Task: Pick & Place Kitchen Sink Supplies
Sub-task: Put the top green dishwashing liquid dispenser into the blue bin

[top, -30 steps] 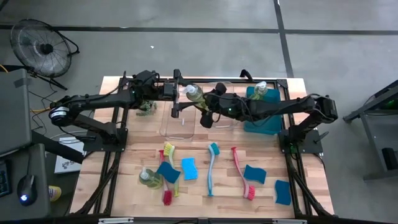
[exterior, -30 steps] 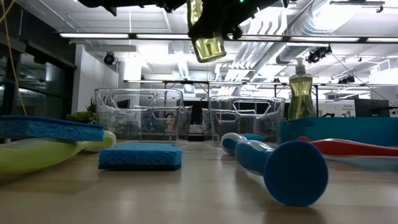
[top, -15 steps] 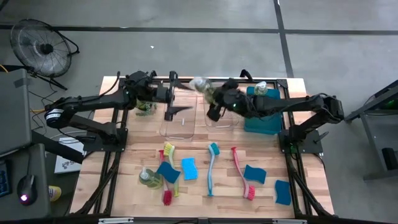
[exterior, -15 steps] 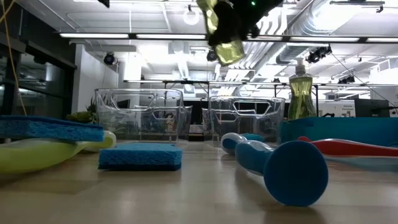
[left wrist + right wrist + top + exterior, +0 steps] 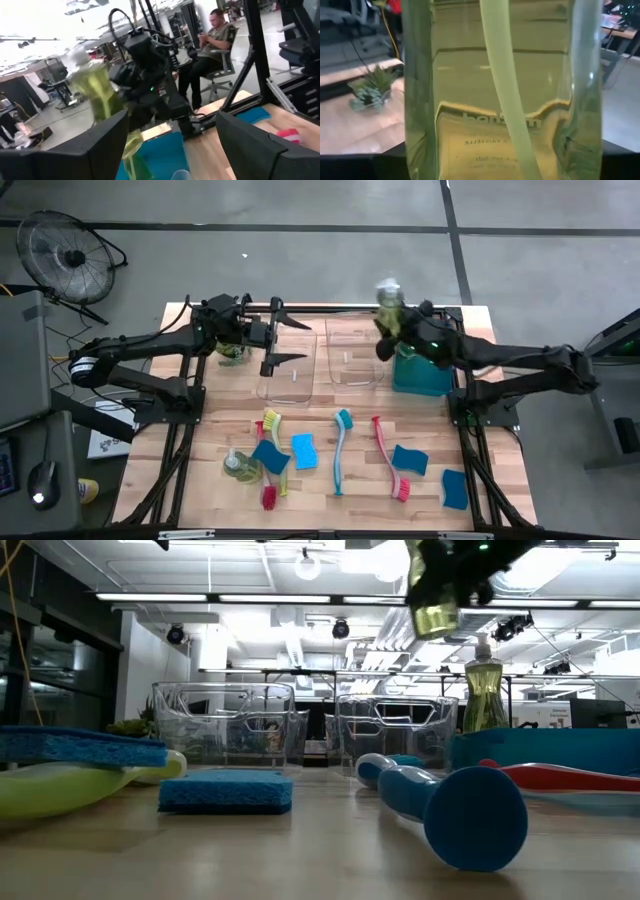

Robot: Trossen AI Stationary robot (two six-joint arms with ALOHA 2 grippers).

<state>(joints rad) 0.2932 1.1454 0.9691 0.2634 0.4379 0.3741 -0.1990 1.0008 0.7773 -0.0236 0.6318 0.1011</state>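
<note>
Carried from above clear bins to above teal bin (image 5: pixel 420 377): soap bottle (image 5: pixel 389 299), clamped in right tool (image 5: pixel 392 330) for drop-in. Left tool (image 5: pixel 287 343) spread wide, empty, beside it.

Table (image 5: pixel 215 445): pale wood planks, matt. Soap bottle (image 5: pixel 500 90): clear glossy plastic holding yellowish-green liquid; beside it on the table, bins (image 5: pixel 225 725) of clear glossy plastic. Sponge (image 5: pixel 226 790) in front of the bins: blue, rough, matt foam.
</note>
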